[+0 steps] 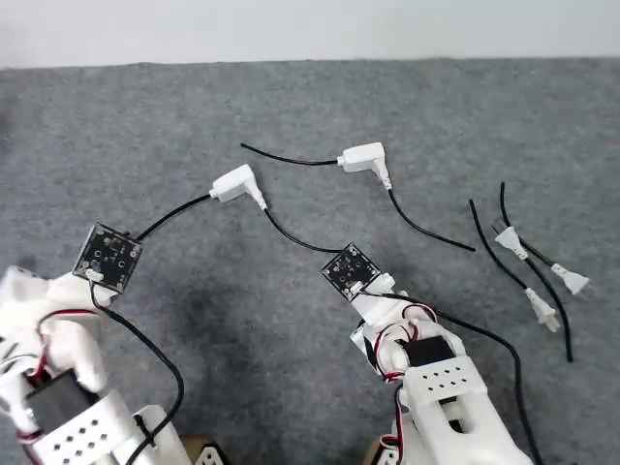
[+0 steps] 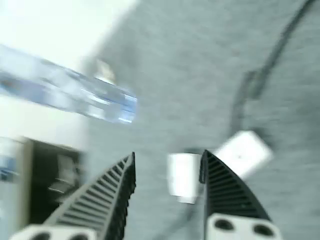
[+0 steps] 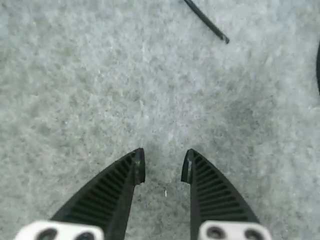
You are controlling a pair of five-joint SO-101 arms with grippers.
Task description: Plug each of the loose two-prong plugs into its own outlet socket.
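From above, 2 white outlet sockets (image 1: 237, 183) lie mid-counter (image 1: 194, 107) on black cords. The loose plugs (image 1: 542, 310) sit well apart from them, out past the right arm.

Left wrist view: the left end effector (image 2: 167, 162) is released, with a blurred white block (image 2: 182, 177) near its tips.

Right wrist view: the right end effector (image 3: 162, 167) gapes over grey counter, holding nothing.

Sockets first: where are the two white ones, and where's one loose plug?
Nearer white socket (image 1: 235, 182): high view, middle of its body.
Farther white socket (image 1: 362, 156): high view, middle of its body.
Loose plug (image 1: 542, 310): high view, its white body.
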